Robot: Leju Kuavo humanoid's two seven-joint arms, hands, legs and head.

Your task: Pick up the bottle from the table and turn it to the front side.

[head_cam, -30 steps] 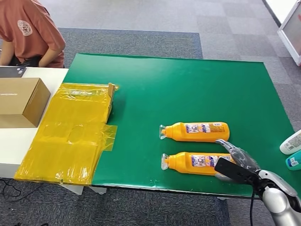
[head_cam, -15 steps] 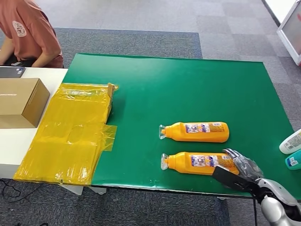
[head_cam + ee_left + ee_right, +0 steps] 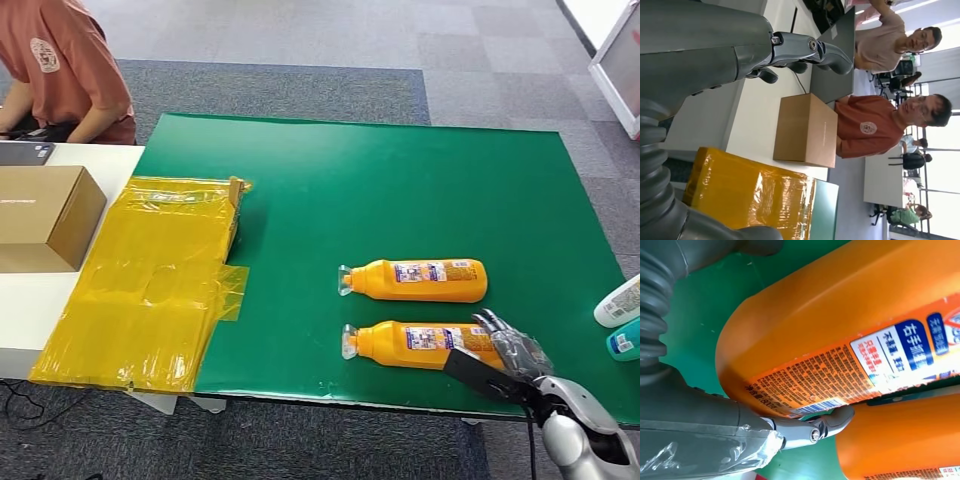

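Two orange bottles lie on their sides on the green table (image 3: 362,180), caps pointing left. My right hand (image 3: 502,355) is at the base end of the near bottle (image 3: 415,345): its fingers (image 3: 504,335) reach over the far side and the dark thumb lies along the near side. The bottle rests on the table. Close up, the near bottle (image 3: 851,325) shows its printed label, and a finger (image 3: 817,427) sits between it and the far bottle (image 3: 904,440). The far bottle (image 3: 415,280) lies untouched. My left hand (image 3: 753,60) hangs off the table, fingers apart, holding nothing.
A yellow-wrapped package (image 3: 151,280) covers the table's left end, with a cardboard box (image 3: 45,215) beyond it. A person in an orange shirt (image 3: 68,70) sits at the far left. A white bottle (image 3: 619,300) and a teal one (image 3: 625,342) lie at the right edge.
My right hand has come down and forward over the near bottle's base. Neither bottle has visibly moved. The person at the left has shifted a little.
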